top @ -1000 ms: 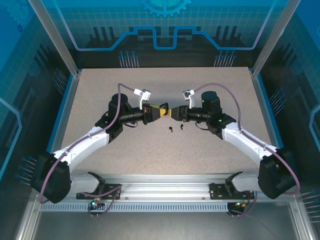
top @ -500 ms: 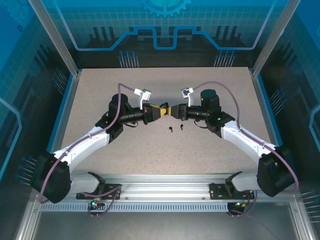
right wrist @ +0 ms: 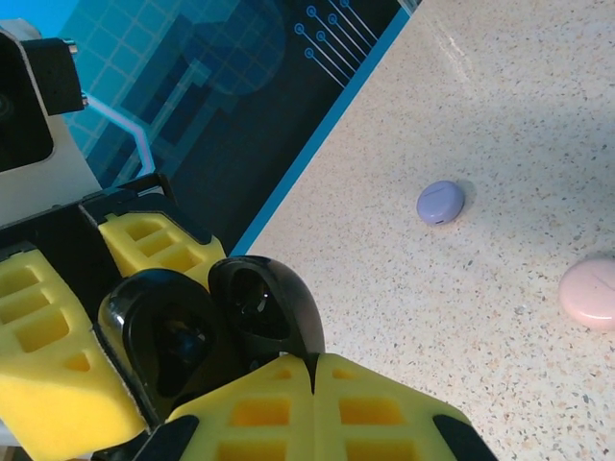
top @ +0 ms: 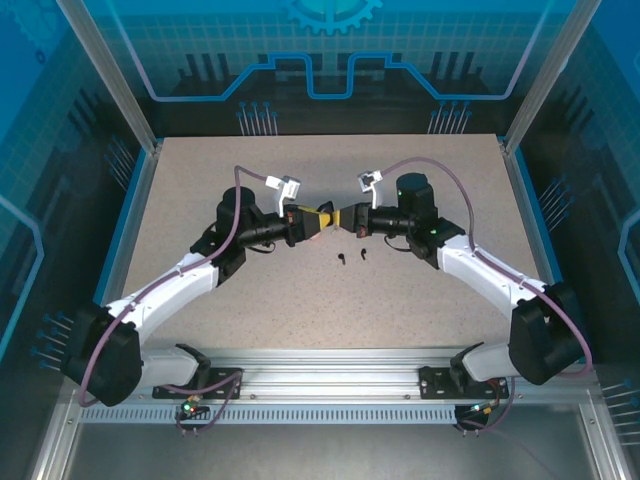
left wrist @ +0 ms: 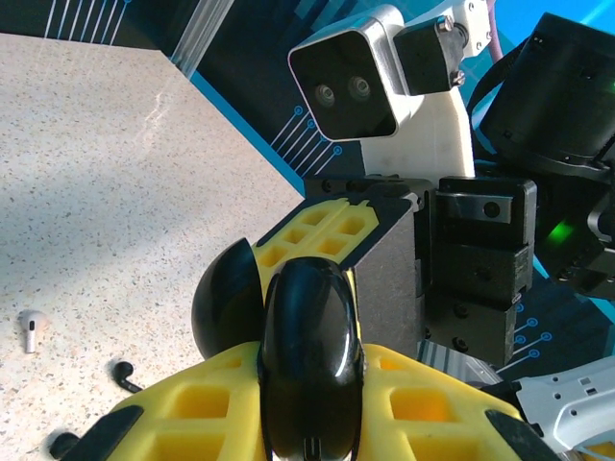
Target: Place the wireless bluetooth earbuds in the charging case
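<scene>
Currently the left end effector (left wrist: 309, 384) clamps the black charging case (right wrist: 178, 341) edgewise, while the right end effector (right wrist: 312, 370) pinches its opened lid. Two black earbuds (top: 343, 259) lie on the worktop (top: 300, 300) just nearside of the case, not yet inserted. Opposing pulls could twist the glossy shell free, dropping it onto them.

The left hand (top: 320, 219) and right hand (top: 346, 218) stood tip to tip over the worktop (top: 200, 180) centre, both clamped on the open black charging case (left wrist: 309, 355), so nothing could pass between them. At 6 o'clock of that junction lay a black earbud (top: 343, 260) and a second black earbud (top: 362, 254). Toward 12 o'clock the worktop lay open. A lilac case (right wrist: 440, 203) and a pink case (right wrist: 588, 291) sat apart, with bare surface between them.
</scene>
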{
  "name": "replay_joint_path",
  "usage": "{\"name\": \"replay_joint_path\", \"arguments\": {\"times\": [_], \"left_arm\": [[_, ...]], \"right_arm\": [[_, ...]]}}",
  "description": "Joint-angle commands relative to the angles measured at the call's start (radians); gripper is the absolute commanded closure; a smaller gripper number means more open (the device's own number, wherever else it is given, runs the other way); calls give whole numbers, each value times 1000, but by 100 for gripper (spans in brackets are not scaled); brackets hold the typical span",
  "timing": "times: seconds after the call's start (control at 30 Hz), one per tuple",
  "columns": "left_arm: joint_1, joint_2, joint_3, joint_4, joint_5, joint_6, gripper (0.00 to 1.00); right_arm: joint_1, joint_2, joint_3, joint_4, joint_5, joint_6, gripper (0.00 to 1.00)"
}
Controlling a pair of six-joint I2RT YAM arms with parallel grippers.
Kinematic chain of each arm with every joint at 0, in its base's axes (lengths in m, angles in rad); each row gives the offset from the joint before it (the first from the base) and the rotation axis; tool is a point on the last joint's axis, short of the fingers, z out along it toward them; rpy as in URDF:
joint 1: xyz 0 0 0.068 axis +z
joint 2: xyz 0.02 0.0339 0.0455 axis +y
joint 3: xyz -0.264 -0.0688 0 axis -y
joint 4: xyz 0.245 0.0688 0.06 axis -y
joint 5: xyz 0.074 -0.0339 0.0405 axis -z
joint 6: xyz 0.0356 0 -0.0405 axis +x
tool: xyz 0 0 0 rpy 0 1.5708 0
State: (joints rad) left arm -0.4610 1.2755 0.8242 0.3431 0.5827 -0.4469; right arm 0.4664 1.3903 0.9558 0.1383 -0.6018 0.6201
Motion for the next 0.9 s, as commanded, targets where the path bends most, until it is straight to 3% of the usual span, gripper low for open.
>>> {"name": "replay_joint_path", "arguments": {"times": [0.0,0.13,0.43,0.63,0.87], "left_arm": [[-16,6,26,33,42,-23,80],[-14,9,37,-19,-36,2,44],[39,-20,110,-230,-42,143,5],[63,25,194,-370,47,237,1],[88,220,386,-563,230,340,1]], "right_arm": [[8,19,53,-47,54,-34,100],[8,39,110,-196,145,-108,100],[-5,116,294,-559,357,-399,100],[-5,172,424,-715,461,-570,100],[-5,170,461,-795,510,-732,100]]}}
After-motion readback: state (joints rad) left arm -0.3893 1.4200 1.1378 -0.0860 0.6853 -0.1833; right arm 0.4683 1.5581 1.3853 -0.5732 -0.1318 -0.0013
